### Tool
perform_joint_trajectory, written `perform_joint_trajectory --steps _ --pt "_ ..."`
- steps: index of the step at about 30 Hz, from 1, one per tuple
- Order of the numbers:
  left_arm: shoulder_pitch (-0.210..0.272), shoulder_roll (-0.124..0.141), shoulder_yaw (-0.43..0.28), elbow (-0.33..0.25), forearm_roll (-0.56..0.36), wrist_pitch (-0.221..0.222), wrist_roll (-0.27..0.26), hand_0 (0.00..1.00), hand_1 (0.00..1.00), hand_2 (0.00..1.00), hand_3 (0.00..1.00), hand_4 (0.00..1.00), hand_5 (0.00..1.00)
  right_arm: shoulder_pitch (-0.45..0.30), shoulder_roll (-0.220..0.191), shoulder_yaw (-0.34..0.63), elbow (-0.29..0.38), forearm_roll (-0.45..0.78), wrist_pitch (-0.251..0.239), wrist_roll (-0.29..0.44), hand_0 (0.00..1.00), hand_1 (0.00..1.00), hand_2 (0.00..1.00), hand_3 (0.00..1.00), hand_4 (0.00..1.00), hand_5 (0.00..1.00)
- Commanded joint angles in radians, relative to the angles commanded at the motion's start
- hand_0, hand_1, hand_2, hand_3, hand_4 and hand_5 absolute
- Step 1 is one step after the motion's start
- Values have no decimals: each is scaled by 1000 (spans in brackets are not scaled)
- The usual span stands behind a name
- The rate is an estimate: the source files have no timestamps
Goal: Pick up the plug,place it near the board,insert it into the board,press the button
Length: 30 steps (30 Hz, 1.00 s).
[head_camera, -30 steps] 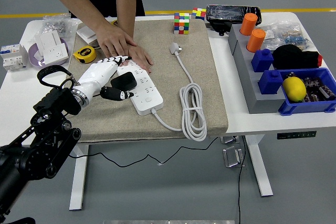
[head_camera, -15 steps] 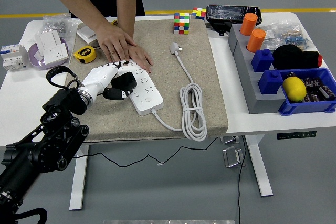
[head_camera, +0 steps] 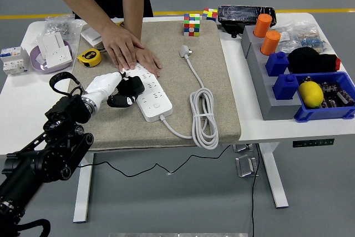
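A white power strip [head_camera: 151,93] lies on the beige mat [head_camera: 211,81], angled from upper left to lower right. My left hand [head_camera: 117,91], white with black fingertips, is shut on a black plug [head_camera: 133,86] and holds it at the strip's left edge, over its upper sockets. Whether the plug's pins are in a socket is hidden. A person at the far side presses both hands [head_camera: 133,53] down on the strip's far end. The strip's own white cable [head_camera: 203,116] lies coiled to the right, ending in a white plug [head_camera: 184,52].
A yellow tape measure [head_camera: 89,57] lies on the mat at its left edge, and a purple dish with a white socket [head_camera: 51,52] sits left of the mat. Two Rubik's cubes [head_camera: 192,24] stand at the back. Grey and blue bins with orange cups [head_camera: 270,41] and a lemon [head_camera: 311,94] fill the right side.
My left hand has moved down. The hand still holds the black plug at the strip's left edge. The person's hands have not moved.
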Motion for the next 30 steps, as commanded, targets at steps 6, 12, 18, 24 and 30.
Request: perform_joint_trajectory --steps 6,12,18,24,30 --pt "1 0 2 4 0 25 -8 574 583 473 445 428 458 -1 1 -3 -1 4 1 -1 802 779 765 784 998 998" --pt "-8 -2 -1 14 0 40 -13 539 522 438 385 365 411 2 1 2 -1 3 2 0 802 779 765 784 998 998" --pt "-2 -3 -22 11 0 48 -24 517 510 429 336 330 351 3 1 6 -2 2 1 0 801 779 764 784 998 998" --pt "9 2 -59 -23 0 50 -32 507 507 429 309 321 330 1 4 8 -2 2 2 -1 801 779 764 784 998 998" --pt "35 7 -124 -64 0 54 -40 502 512 429 311 328 323 2 6 18 -1 -2 0 0 801 779 764 784 998 998"
